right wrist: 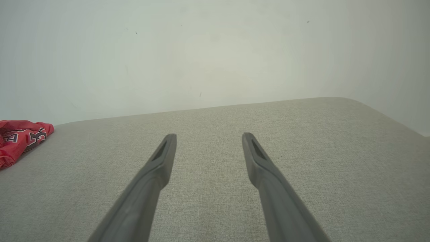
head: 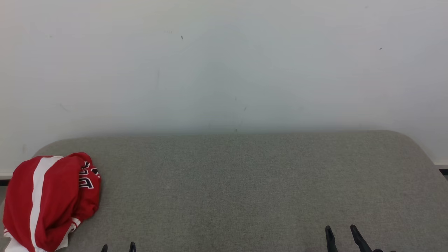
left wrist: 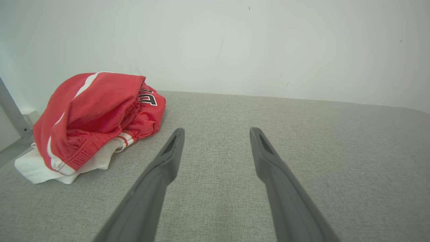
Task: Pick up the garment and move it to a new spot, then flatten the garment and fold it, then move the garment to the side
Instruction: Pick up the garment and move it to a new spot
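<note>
Looking down from the head view, the garment [head: 49,199], red with white stripes and lettering, is lying bunched in a heap at the far left end of the grey bench [head: 245,182]. I'd judge nothing is done yet: the pick-up, the move, the flattening, the fold and the shift aside are all waiting. The left hand [head: 118,247] is poking its fingertips up at the bottom edge, near the heap but apart from it, and the right hand [head: 341,229] is showing at the lower right, well away. In the left wrist view, the left hand [left wrist: 216,131] is hanging low over the bench, fingers spread wide with nothing between them, the garment [left wrist: 97,114] sitting off to its left. In the right wrist view, the right hand [right wrist: 209,136] is likewise gaping wide and gripping nothing, aimed at bare bench and the pale wall [right wrist: 215,50], a corner of the garment [right wrist: 20,137] peeping in at the left edge.
</note>
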`<state>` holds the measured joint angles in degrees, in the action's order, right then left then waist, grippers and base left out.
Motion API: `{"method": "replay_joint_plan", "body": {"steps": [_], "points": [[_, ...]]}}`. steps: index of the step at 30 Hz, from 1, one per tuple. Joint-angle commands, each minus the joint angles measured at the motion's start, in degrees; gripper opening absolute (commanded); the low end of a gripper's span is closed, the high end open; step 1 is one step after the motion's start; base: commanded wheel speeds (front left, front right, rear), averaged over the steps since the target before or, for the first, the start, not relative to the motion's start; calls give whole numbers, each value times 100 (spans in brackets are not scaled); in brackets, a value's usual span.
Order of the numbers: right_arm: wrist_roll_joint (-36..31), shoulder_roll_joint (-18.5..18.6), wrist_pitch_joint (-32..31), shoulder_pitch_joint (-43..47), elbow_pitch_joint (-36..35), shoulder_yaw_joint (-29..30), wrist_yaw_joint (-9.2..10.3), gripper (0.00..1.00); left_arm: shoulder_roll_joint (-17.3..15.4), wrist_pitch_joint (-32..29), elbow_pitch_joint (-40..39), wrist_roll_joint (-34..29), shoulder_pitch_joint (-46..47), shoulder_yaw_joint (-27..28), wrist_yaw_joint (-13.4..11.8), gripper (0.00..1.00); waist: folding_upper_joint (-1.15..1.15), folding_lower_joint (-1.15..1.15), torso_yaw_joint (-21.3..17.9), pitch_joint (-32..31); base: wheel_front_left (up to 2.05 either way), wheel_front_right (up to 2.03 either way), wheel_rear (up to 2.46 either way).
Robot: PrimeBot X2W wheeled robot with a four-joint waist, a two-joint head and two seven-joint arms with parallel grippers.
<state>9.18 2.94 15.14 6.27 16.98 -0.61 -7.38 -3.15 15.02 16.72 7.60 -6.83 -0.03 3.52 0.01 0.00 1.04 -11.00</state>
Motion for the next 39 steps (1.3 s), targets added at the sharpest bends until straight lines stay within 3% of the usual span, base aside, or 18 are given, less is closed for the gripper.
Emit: {"method": "replay_joint_plan", "body": {"steps": [1,9,24,39], "points": [[-36,-12,12,62,-13,-6,-21,100,15,13,9,-10,-30,16,1,100,-1,0,10,-1,0,0,0],[140,-10,12,127,-19,-88,-21,100,9,12,72,1,-2,116,90,100,-1,0,379,0,0,0,0],[587,-9,11,-135,-73,-415,-20,100,-209,12,-170,-150,65,535,54,100,-1,0,2174,257,0,0,0],[602,-8,11,-1013,274,-1088,-20,100,-43,12,-826,-38,-160,1162,-140,100,-1,0,2655,794,0,0,0]]}}
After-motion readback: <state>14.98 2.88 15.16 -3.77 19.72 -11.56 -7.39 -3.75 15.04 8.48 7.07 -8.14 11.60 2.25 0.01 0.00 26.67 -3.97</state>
